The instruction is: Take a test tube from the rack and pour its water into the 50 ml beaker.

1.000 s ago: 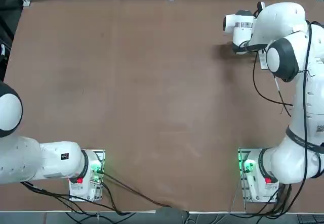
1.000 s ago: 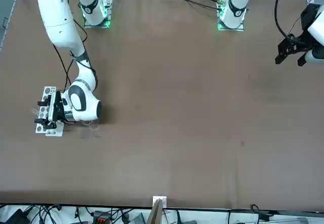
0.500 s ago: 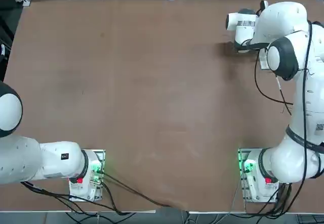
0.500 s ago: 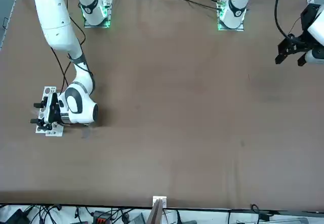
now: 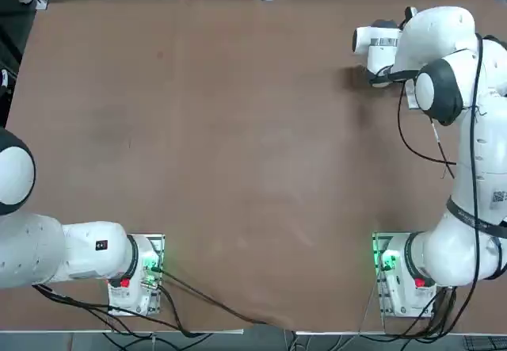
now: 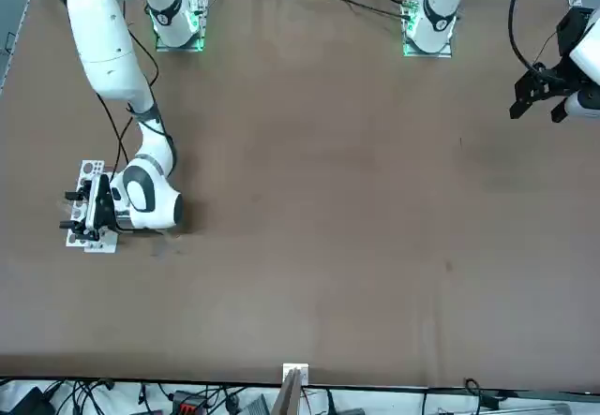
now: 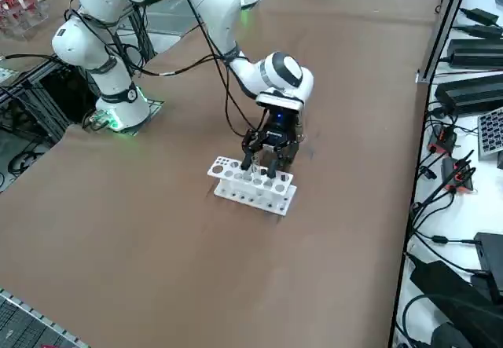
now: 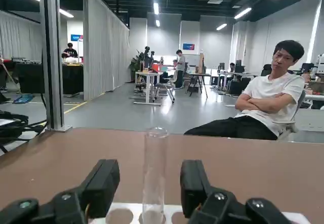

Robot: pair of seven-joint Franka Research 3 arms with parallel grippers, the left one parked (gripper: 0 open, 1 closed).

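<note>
Right wrist view: test tube (image 8: pixel 154 176) upright in the rack (image 8: pixel 126 207), long axis vertical, mouth up, between the 2 spread fingers of the right pincer (image 8: pixel 150 186), touching neither. Right side view: white rack sits on the tabletop (image 7: pixel 157 246), pincer just above its holes.

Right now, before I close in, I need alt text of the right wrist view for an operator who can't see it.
A clear, empty-handed gap separates the right gripper's open black fingers, with the test tube upright between them, in a hole of the white rack. Beyond the brown table, a person sits with arms crossed.
</note>
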